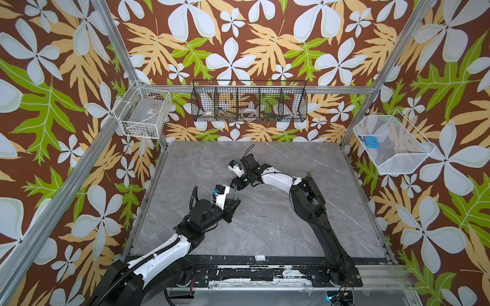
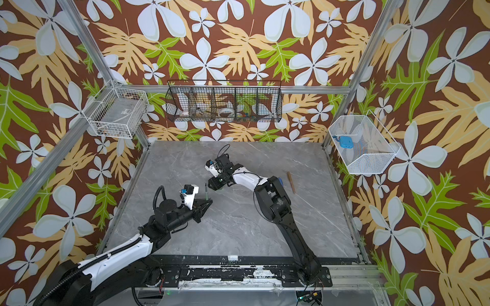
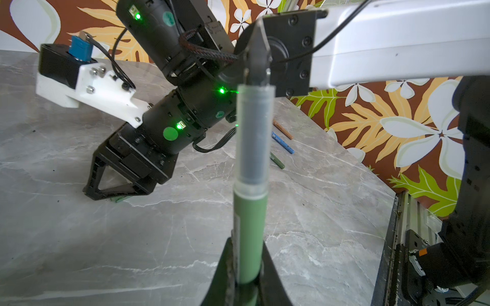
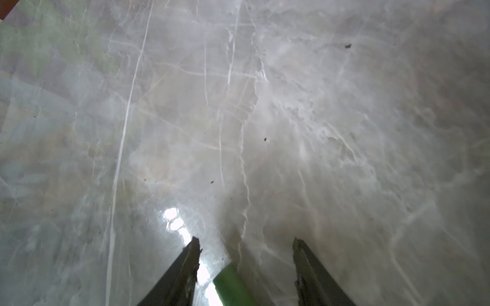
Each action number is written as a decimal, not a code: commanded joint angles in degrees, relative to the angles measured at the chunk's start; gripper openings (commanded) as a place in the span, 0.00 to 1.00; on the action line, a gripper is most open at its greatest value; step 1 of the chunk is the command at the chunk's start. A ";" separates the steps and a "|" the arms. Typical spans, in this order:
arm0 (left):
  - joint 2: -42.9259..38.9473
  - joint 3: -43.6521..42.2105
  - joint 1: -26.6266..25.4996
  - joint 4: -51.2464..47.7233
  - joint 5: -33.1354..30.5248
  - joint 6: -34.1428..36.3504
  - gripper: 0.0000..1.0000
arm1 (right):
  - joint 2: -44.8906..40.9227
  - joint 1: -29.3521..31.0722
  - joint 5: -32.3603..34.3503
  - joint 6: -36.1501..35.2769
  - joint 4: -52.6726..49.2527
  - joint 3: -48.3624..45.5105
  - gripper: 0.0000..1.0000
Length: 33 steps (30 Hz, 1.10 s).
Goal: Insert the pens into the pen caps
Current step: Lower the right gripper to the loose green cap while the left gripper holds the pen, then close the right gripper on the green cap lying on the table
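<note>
We find a desk [image 1: 265, 233] with the work gathered near its middle. There the left gripper [image 1: 236, 199] clamps an upright pen [image 3: 250, 220], tip pointing up, clear of the surface. Just behind it, the right gripper [image 4: 245, 243] is down at the desk, its jaws standing either side of a tube [image 4: 230, 286] lying flat; cap or pen, we cannot tell. Toward the right edge, about halfway back, three more lie side by side: the outer pen [image 3: 283, 129], the middle pen [image 3: 284, 143], and the inner pen [image 3: 277, 160].

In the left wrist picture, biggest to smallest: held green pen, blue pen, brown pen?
1. held green pen, though it is nearest the camera.
2. blue pen and brown pen: alike, unranked.
</note>
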 commanded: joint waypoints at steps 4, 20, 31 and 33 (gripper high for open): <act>0.06 0.45 0.05 1.24 0.46 0.48 0.00 | 1.50 1.02 -2.72 -2.48 -4.60 1.68 0.57; -0.44 0.54 0.05 0.42 -0.14 0.81 0.00 | -8.63 1.38 -5.64 -3.90 -8.14 -11.48 0.55; -1.32 0.33 0.05 0.32 -0.50 0.89 0.00 | -17.33 -1.21 -3.84 11.65 -7.13 -16.77 0.55; -1.50 0.28 0.05 0.32 -0.67 0.94 0.00 | -18.13 -1.79 -0.61 14.58 -7.63 -17.82 0.55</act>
